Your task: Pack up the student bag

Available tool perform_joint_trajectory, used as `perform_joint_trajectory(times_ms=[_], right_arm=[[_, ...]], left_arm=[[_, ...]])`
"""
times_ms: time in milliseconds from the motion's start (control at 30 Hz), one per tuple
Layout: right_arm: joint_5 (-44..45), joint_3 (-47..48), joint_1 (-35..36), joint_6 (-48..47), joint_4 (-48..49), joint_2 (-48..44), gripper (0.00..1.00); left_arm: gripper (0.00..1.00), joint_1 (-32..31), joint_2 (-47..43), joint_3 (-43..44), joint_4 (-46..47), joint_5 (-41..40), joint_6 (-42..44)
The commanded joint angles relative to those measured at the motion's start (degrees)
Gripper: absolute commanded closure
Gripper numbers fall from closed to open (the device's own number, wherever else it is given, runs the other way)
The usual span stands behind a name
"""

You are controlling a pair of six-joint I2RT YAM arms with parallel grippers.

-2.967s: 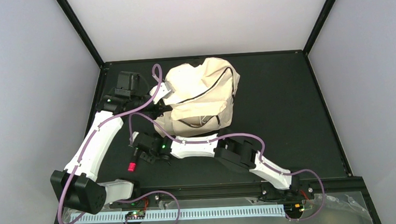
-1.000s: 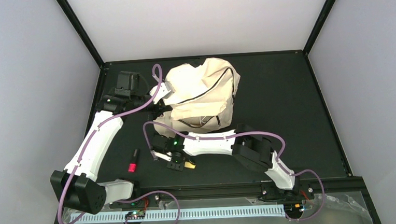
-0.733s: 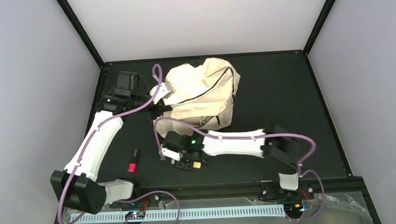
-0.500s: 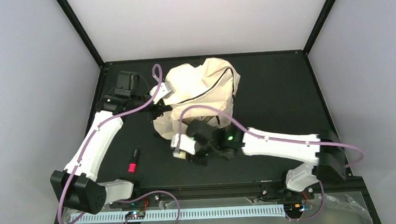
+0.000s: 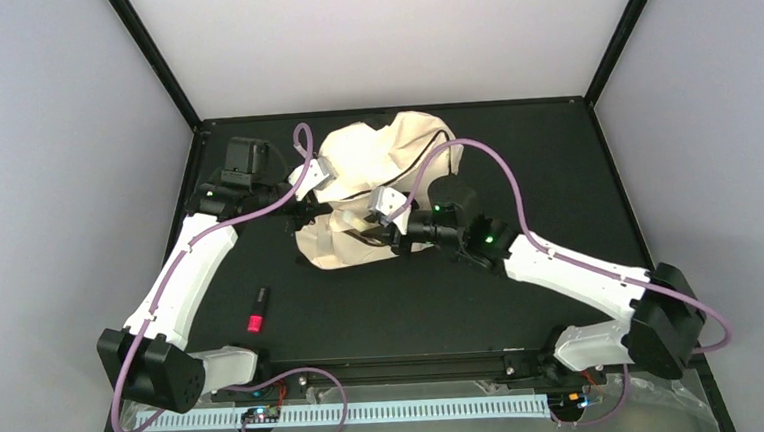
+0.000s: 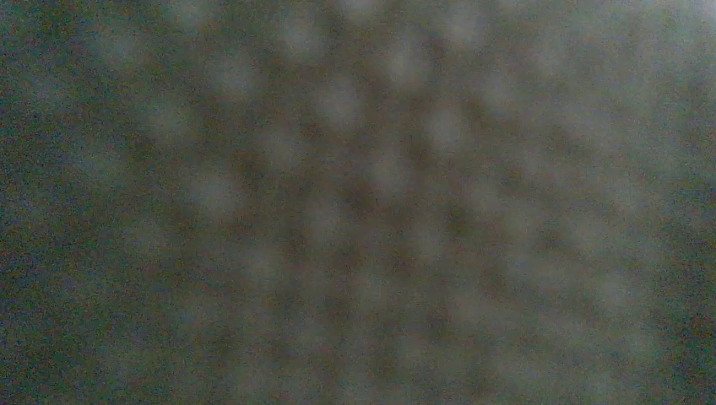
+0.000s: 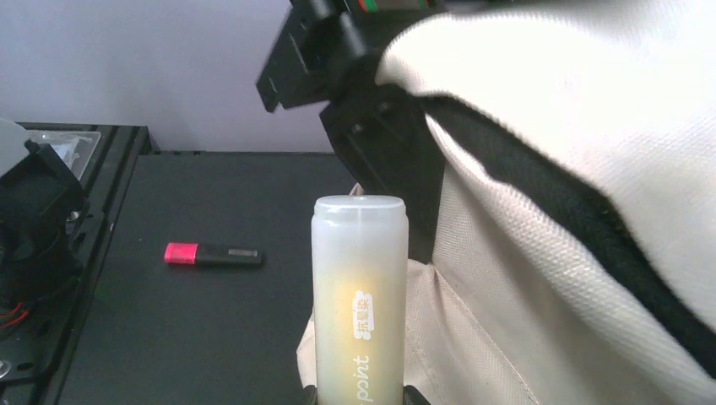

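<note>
While your right tool (image 7: pixel 358 393) pinches the highlighter (image 7: pixel 359 287) pointing forward, the mouth of the student bag (image 7: pixel 591 118) gapes just right of it.

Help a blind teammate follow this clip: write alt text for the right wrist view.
A translucent white marker, clamped in the right gripper at the bottom edge, stands beside the dark-edged opening of the cream student bag filling the right side. To the left, a black pen with a red cap lies on the black table.
</note>
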Motion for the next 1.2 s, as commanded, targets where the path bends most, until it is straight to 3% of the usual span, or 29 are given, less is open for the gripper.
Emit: perform_joint_trajectory(times_ms=[0,367,433,533,600,833,967,1067,1167], right_arm=[[-5.5,0.1,-2.0,-0.8,9.4,4.3,0.78],[0.2,-2.8,-5.9,-6.0,-0.6,7.0,0.75],[2.4,-3.2,-5.9,-7.1,-3.1,6.2,0.67],[3.7,-2.0,-5.9,-7.6,-7.4,4.9,0.44],[2.9,-0.1,-5.8,-6.5,-10.9,3.6,0.35],[-10.0,8.4,-5.9,-1.9,-19.5,-4.5,0.29],[-3.5,9.0,-7.7,-0.2,-18.9,-10.3,0.16],[3.5,10.3,-10.9,0.8,-21.1,-12.5,0.01],[7.3,11.3,-17.0,2.5,-22.4,-13.4,0.0]], left_arm=[[0.98,0.6,-1.5,2.1,1.7,1.8,0.0],[0.98,0.7,-1.6,2.4,1.4,1.5,0.3],[0.99,0.7,-1.5,2.5,1.4,1.5,0.3],[0.98,0.7,-1.4,2.5,1.6,1.5,0.3],[0.98,0.7,-1.3,2.4,1.6,1.4,0.3],[0.98,0.7,-0.8,2.2,1.9,1.1,0.3],[0.98,0.7,-0.9,2.0,2.2,1.1,0.4],[0.98,0.7,-1.0,2.0,2.2,1.2,0.3],[0.98,0.8,-1.2,2.0,2.0,1.2,0.4]])
